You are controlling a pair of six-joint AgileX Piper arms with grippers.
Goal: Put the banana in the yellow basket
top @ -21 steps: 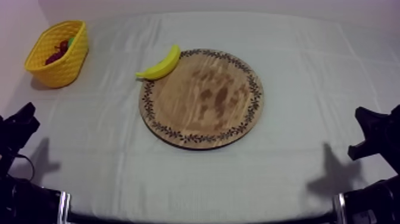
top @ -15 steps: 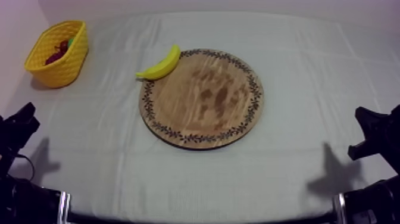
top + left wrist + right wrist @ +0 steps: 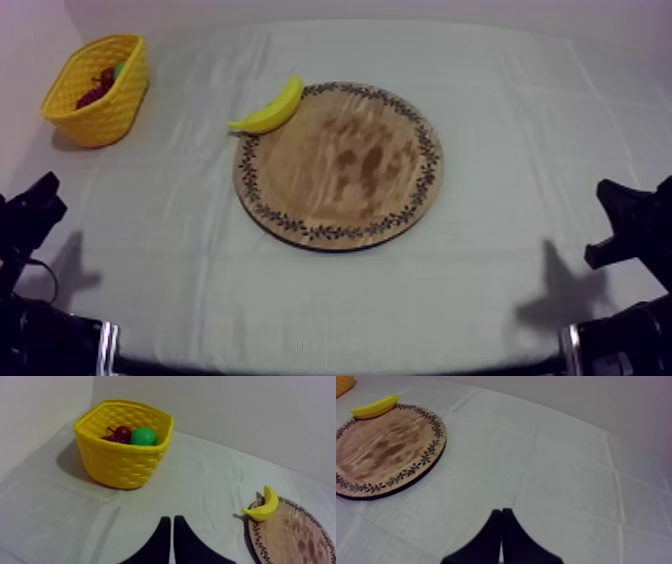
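**Fingers pressed together on both arms, banana at the board's rim**

Fingers of the left gripper [image 3: 171, 519] lie flat against each other, two smooth black blades forming a narrow wedge with nothing between them. It hangs well above the bare cloth [image 3: 500, 300], a grey-white fabric crossed by soft fold creases. Beyond it, at the far left corner of the table, stands the yellow basket [image 3: 120, 463] — moulded plastic with a honeycomb weave pattern, rounded corners and a thick rolled rim. Inside it lie a small red fruit [image 3: 123, 431] with a thin dark stem and, touching it, a glossy round green fruit [image 3: 143, 436].

Well apart from the basket and to its right lies the banana [image 3: 268, 110], smooth matte yellow and gently curved. It rests along the upper-left edge of the round wooden board [image 3: 345, 175], touching the patterned rim; how much of it hangs over the cloth cannot be told. The board is a flat disc of pale wood with darker grain patches at its middle and a ring of dark leaf ornament round the edge.

At the far right, the right gripper [image 3: 501, 511] hangs above the creased cloth, well apart from the board — its black fingers closed to a slim point, gripping nothing.
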